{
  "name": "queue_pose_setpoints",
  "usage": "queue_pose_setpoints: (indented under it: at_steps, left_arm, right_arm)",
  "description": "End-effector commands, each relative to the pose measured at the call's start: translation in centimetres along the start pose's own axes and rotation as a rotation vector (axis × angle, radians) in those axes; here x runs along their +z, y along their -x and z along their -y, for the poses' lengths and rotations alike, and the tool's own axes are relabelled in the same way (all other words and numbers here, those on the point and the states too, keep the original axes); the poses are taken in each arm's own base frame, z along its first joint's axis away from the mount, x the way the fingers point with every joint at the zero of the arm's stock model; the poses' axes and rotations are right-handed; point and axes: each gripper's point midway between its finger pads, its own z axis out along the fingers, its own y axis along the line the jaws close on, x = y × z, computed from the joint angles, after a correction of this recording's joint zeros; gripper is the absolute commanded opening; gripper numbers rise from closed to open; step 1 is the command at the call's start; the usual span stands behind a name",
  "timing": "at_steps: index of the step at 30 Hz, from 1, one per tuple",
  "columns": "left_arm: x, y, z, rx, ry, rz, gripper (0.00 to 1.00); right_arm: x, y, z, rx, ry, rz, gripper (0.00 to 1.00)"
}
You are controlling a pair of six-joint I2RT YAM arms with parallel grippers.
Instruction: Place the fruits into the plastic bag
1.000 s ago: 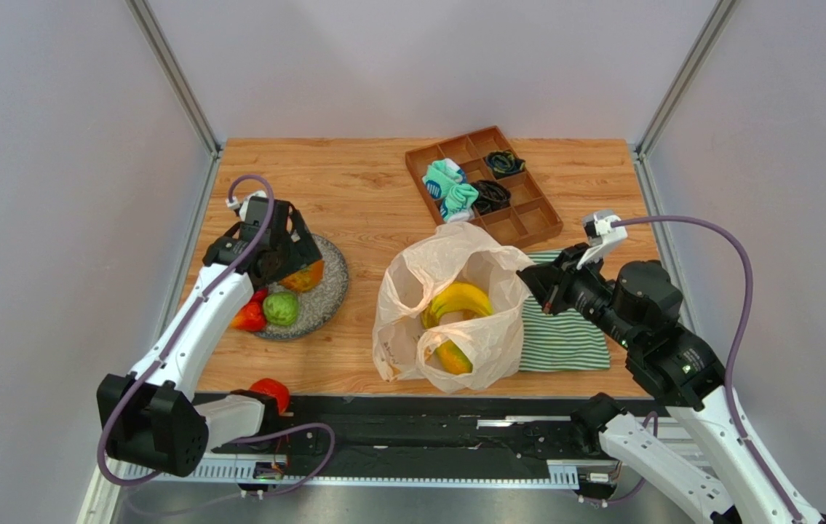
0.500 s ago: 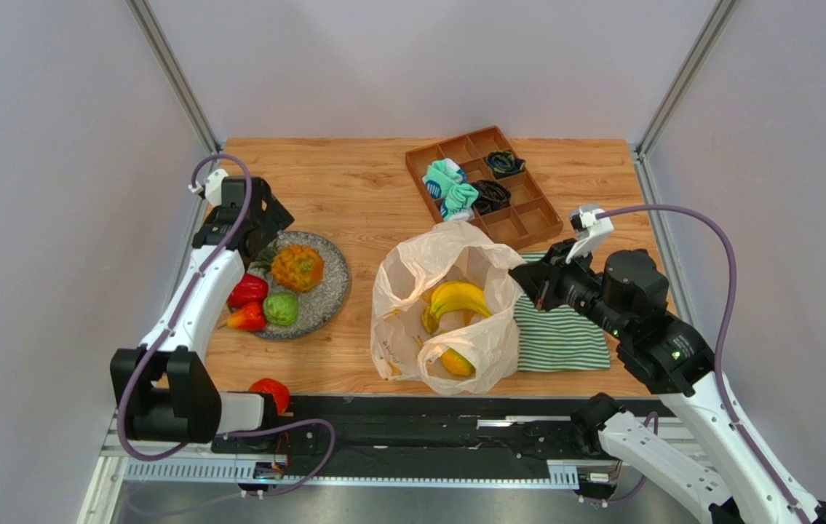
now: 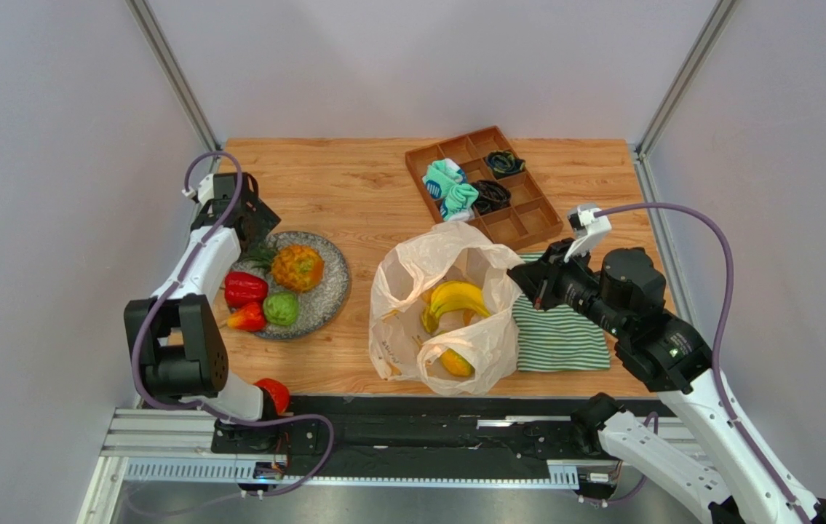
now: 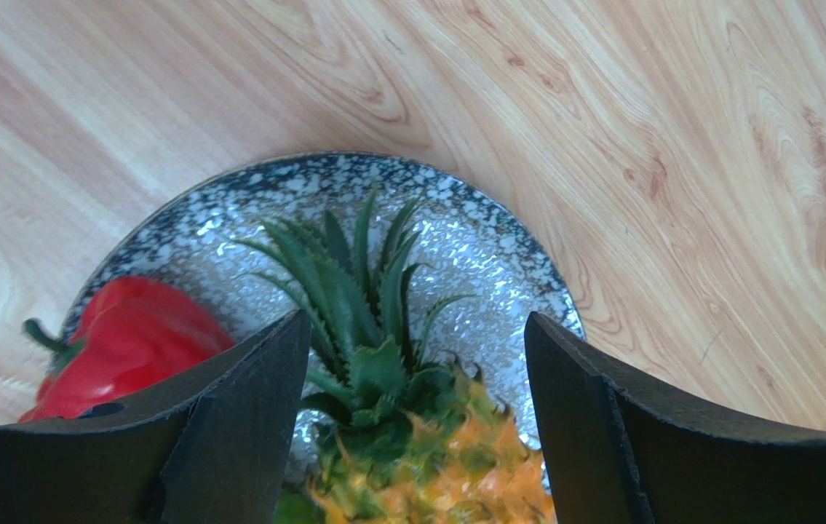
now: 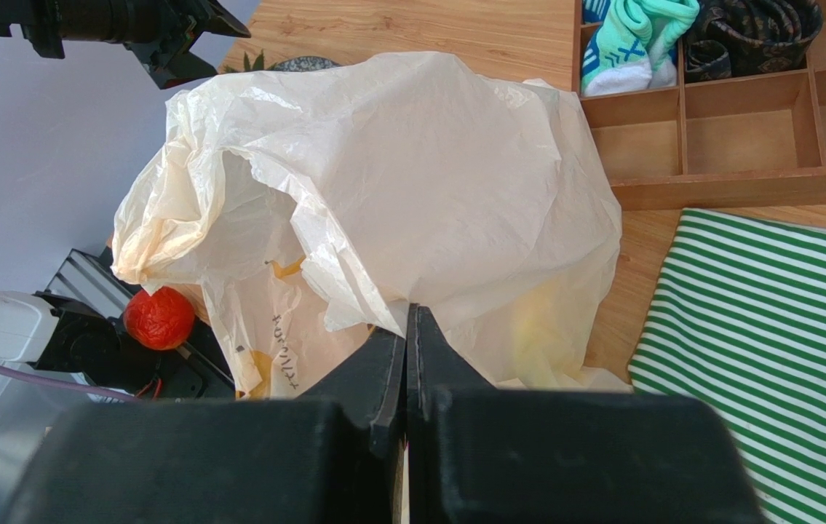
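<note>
An orange pineapple (image 3: 298, 269) lies on the speckled plate (image 3: 330, 297) with a red fruit (image 3: 242, 289), a green one (image 3: 283, 309) and a small red-orange one (image 3: 248, 319). My left gripper (image 3: 253, 235) stands open at the plate's far-left edge. In the left wrist view its fingers (image 4: 248, 415) straddle the pineapple's green crown (image 4: 368, 306) with gaps on both sides. The plastic bag (image 3: 444, 273) holds a yellow banana (image 3: 459, 297) and a yellow-orange fruit (image 3: 452, 361). My right gripper (image 3: 518, 278) is shut on the bag's right rim (image 5: 384, 311), keeping its mouth up.
A red round fruit (image 3: 271, 393) rests on the black rail by the left arm's base. A green-and-white striped cloth (image 3: 562, 336) lies right of the bag. A wooden divider tray (image 3: 515, 224) with teal and black cloth bundles stands at the back.
My left gripper has pulled back from above the pineapple to the plate's far-left edge, uncovering the fruit. The right gripper has shifted slightly left, still holding the bag's rim.
</note>
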Motion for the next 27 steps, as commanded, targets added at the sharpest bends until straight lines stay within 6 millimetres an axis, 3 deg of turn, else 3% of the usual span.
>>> queue_pose_setpoints:
  at_steps: [1, 11, 16, 23, 24, 26, 27]
  left_arm:
    - [1.0, 1.2, 1.7, -0.014, -0.061, -0.012, 0.79]
    - [2.6, 0.6, 1.8, 0.003, -0.053, -0.052, 0.68]
    - [2.9, 0.1, 1.4, 0.012, -0.038, -0.070, 0.56]
    - [2.8, -0.7, 0.8, 0.036, -0.036, -0.089, 0.52]
    - [2.8, -0.7, 0.8, 0.039, -0.036, -0.089, 0.45]
    - [2.7, -0.8, 0.7, 0.047, -0.036, -0.092, 0.42]
    - [2.7, -0.9, 0.6, 0.050, -0.037, -0.093, 0.36]
  right_arm:
    - [-0.3, 1.6, -0.6, 0.015, 0.009, 0.051, 0.00]
    - [-0.4, 1.6, -0.3, 0.025, -0.006, 0.054, 0.00]
    - [-0.5, 1.7, -0.3, 0.028, -0.010, 0.057, 0.00]
    - [-0.5, 1.8, -0.3, 0.027, -0.009, 0.060, 0.00]
    - [-0.5, 1.8, -0.3, 0.030, -0.011, 0.061, 0.00]
    - [-0.5, 1.7, -0.2, 0.030, -0.011, 0.059, 0.00]
    - [-0.6, 1.7, -0.3, 0.031, -0.011, 0.063, 0.00]
